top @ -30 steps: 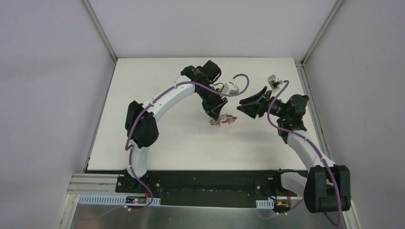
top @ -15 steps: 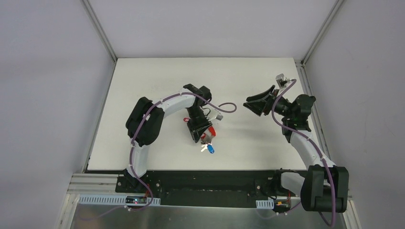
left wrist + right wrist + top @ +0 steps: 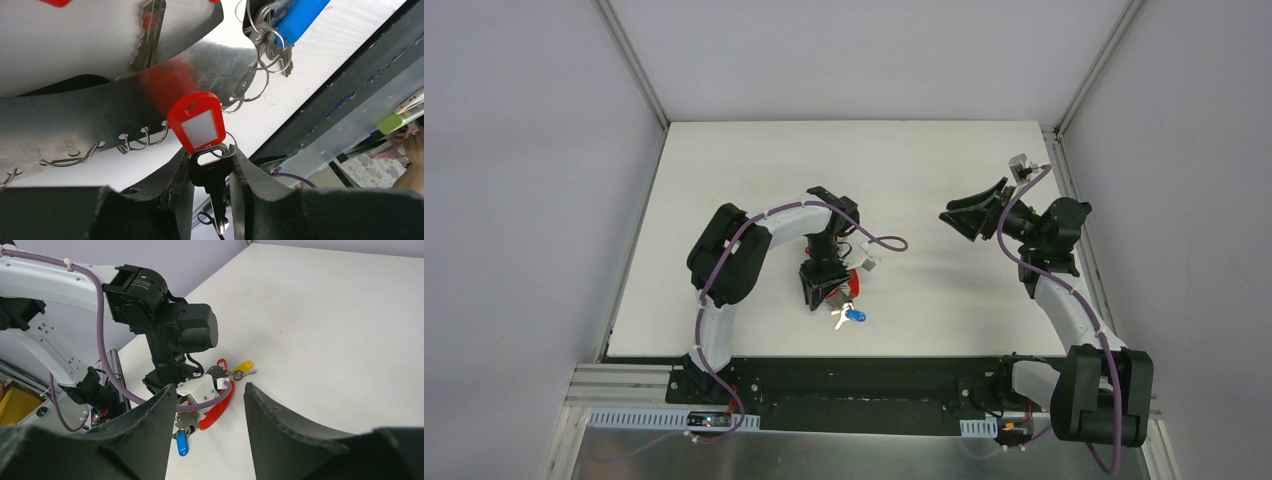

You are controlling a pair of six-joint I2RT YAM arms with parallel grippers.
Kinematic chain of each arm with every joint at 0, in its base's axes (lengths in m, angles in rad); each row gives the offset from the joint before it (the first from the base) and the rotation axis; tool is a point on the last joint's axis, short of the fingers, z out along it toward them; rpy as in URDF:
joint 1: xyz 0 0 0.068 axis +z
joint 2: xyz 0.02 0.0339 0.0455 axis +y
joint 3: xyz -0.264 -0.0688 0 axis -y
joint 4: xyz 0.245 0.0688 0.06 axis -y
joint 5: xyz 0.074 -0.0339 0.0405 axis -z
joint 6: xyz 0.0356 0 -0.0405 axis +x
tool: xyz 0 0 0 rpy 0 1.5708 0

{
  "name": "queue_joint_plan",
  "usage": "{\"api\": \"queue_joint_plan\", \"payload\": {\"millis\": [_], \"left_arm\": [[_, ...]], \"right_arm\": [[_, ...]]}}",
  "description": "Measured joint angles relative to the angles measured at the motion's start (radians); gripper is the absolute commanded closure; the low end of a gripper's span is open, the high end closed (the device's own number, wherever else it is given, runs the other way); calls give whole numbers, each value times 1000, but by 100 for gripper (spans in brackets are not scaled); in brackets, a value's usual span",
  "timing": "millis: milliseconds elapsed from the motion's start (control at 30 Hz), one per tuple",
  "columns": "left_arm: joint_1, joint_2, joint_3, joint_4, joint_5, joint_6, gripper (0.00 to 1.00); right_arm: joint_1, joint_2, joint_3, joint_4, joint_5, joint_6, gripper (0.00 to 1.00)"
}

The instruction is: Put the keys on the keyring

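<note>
My left gripper (image 3: 824, 288) points down near the table's front middle. In the left wrist view it (image 3: 210, 156) is shut on a black-headed key (image 3: 212, 176), whose blade points back toward the wrist. A ring links that key to a red tag (image 3: 197, 122). Beyond hangs the keyring's grey metal plate (image 3: 100, 120) with several wire rings, and a blue tag (image 3: 300, 17). The keyring's red curved band (image 3: 219, 409) lies on the table under the left gripper, beside the blue tag (image 3: 182, 444) and a yellow-headed key (image 3: 243, 366). My right gripper (image 3: 969, 213) is open and empty, raised to the right.
The black base rail (image 3: 874, 375) runs along the table's near edge, just in front of the blue tag (image 3: 856, 316). The left arm's purple cable (image 3: 100, 355) loops out to the right of its gripper. Grey walls enclose the white table (image 3: 754, 170) on three sides.
The left arm has swung from mid-table toward the near edge, taking the key and keyring with it. The right gripper has drawn back slightly to the right.
</note>
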Motion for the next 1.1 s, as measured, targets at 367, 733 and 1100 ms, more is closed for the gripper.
{"api": "queue_joint_plan", "payload": {"millis": [367,733,1100], "left_arm": [[0,-48,-82,-6,-94,19,1],[10,-301,-145,44,-195,19,1],[185,-676,-187,219,-250,16,1]], "right_arm": [[-3,-5,0,-24,0,-19,45],[-10,-21,8,-59,0,-47,37],[-16,-31,203,-426,16,-213,13]]}}
